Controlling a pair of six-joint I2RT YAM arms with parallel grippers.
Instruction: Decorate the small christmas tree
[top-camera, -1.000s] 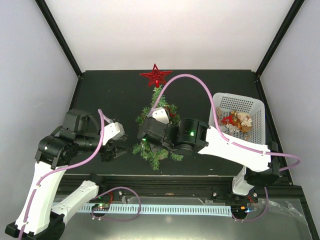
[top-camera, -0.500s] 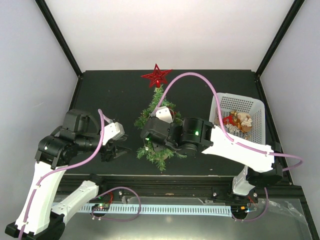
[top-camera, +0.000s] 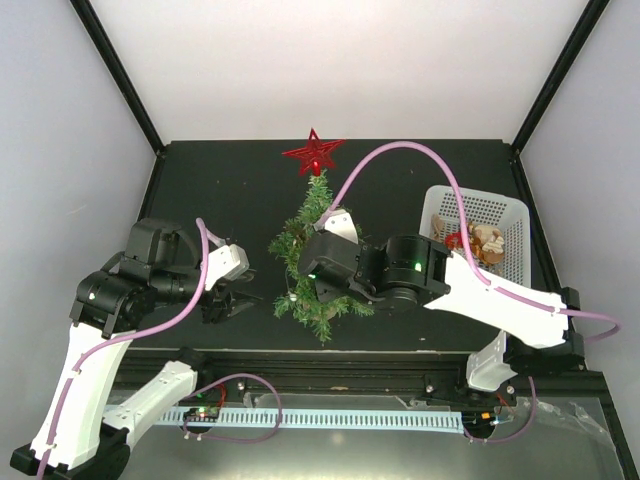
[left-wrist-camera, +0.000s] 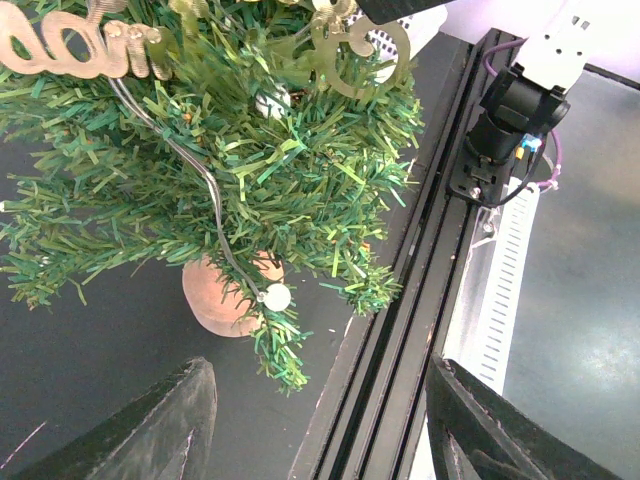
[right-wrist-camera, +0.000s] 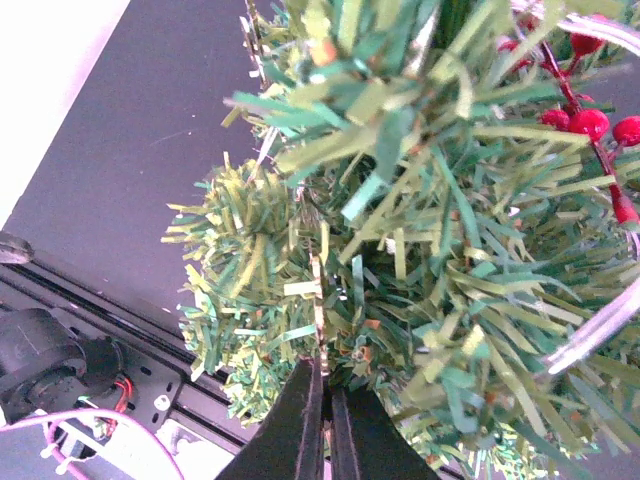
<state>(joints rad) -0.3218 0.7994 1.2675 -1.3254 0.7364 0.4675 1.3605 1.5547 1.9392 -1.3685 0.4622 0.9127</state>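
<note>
Black matte tabletop (top-camera: 220, 190) lying under soft, even light. White back panel (top-camera: 330, 60) rising behind far edge. Pale grey side walls (top-camera: 50, 150) flanking both sides. Black frame struts (top-camera: 120, 78) slanting up from rear corners. Black rail (top-camera: 380, 370) running along near edge. White slotted strip (top-camera: 330, 418) lying just in front, on grey metal surface (top-camera: 350, 455).

Tool (right-wrist-camera: 326, 378), tips together, in small christmas tree (right-wrist-camera: 420, 260) needles; red berries (right-wrist-camera: 590, 122) upper right.
</note>
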